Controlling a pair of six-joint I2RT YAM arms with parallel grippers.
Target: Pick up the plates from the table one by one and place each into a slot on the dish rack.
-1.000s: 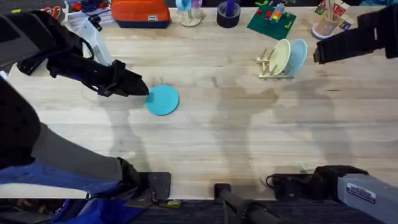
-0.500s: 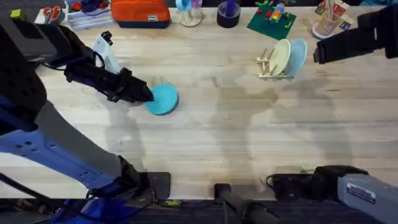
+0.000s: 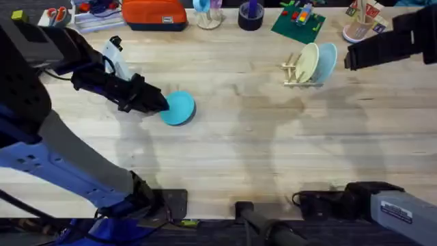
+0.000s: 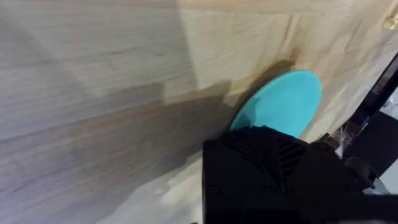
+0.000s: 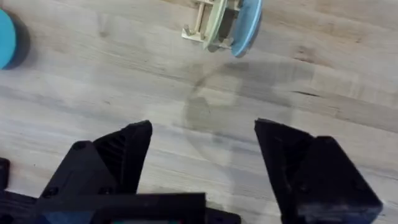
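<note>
The turquoise plate (image 3: 180,108) is left of the table's (image 3: 246,143) middle, and my left gripper (image 3: 160,104) is shut on its left rim. The left wrist view shows the turquoise plate (image 4: 280,102) tilted off the wood over a dark shadow, its near edge under my black finger (image 4: 267,162). At the back right the dish rack (image 3: 295,70) holds a cream plate (image 3: 308,61) and a pale blue plate (image 3: 327,59) upright. My right gripper (image 5: 202,155) hangs open above bare wood, short of the dish rack (image 5: 200,26); overhead, the right gripper (image 3: 351,59) is just right of the rack.
Along the back edge stand an orange bag (image 3: 153,14), a dark cup (image 3: 250,15), a green building-block board (image 3: 298,23) and a cup of utensils (image 3: 359,26). Bare wood stretches between the turquoise plate and the rack.
The left arm shifted its pose and the gripper closed in on the turquoise plate's left rim. The plate stayed in the same spot. The right arm stayed still.
</note>
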